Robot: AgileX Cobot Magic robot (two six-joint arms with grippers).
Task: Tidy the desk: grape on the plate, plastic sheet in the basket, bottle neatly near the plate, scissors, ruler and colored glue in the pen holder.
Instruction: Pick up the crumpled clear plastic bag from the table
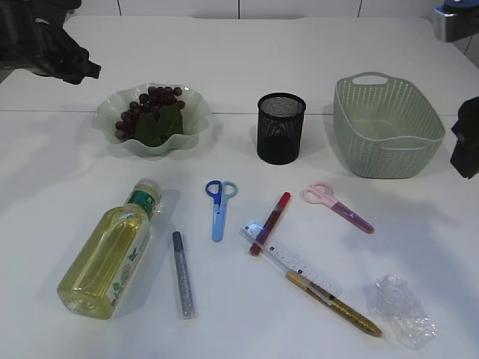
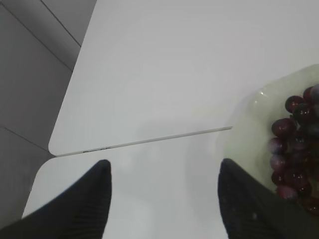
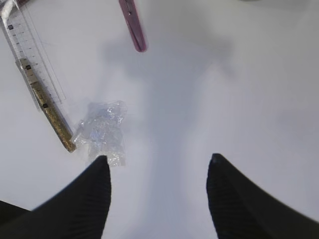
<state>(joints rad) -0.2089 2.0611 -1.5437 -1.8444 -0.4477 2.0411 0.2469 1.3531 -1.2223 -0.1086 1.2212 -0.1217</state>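
A bunch of dark grapes [image 1: 150, 108] with a green leaf lies on the pale green wavy plate [image 1: 193, 123]. The oil bottle [image 1: 112, 250] lies on its side at front left. Blue scissors [image 1: 220, 206], pink scissors [image 1: 337, 206], a clear ruler [image 1: 296, 260], and red [image 1: 269, 223], gold [image 1: 333, 303] and silver [image 1: 182, 273] glue pens lie on the table. The crumpled plastic sheet [image 1: 404, 310] is at front right. My left gripper [image 2: 164, 167] hangs open and empty just left of the plate [image 2: 249, 114]. My right gripper [image 3: 158, 159] is open and empty, with the plastic sheet [image 3: 102, 132] by its left finger.
The black mesh pen holder [image 1: 281, 127] stands mid-table and the green woven basket [image 1: 387, 123] at back right. The left arm [image 1: 45, 41] sits at top left, the right arm [image 1: 468, 138] at the right edge. The table's left edge [image 2: 55, 144] lies near the left gripper.
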